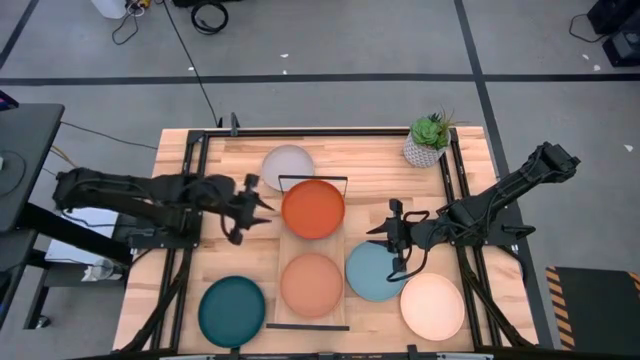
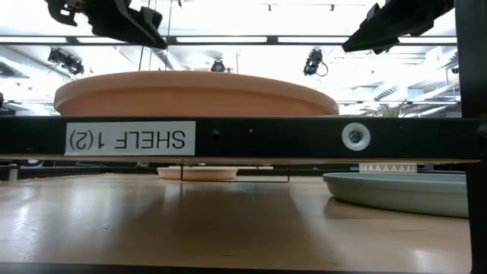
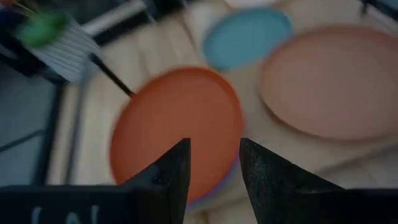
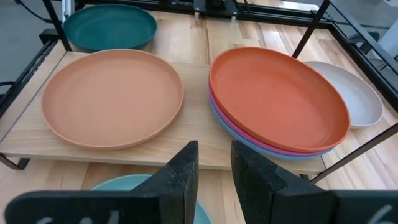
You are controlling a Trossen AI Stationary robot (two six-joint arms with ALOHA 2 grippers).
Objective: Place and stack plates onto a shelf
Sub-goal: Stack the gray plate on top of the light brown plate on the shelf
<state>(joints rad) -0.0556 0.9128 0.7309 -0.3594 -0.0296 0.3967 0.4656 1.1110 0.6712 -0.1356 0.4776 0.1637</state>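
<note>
On the left, the teal plate (image 1: 232, 311) waits on the wooden surface (image 1: 190, 165), well away from the left gripper (image 1: 262, 203), whose fingers stand parted and empty just beside the dark orange plate (image 1: 313, 208), which tops a magenta-and-blue stack on the shelf (image 4: 193, 152). The peach plate (image 1: 311, 284) lies alone on that light-wood board, so stacking looks partway done. On the right, the right gripper (image 1: 380, 230), fingers slightly parted and empty, hovers near the matte, low-rimmed light blue plate (image 1: 372, 272); the pale grey plate at the back is probably next, and that calls for pinching its thin rim.
</note>
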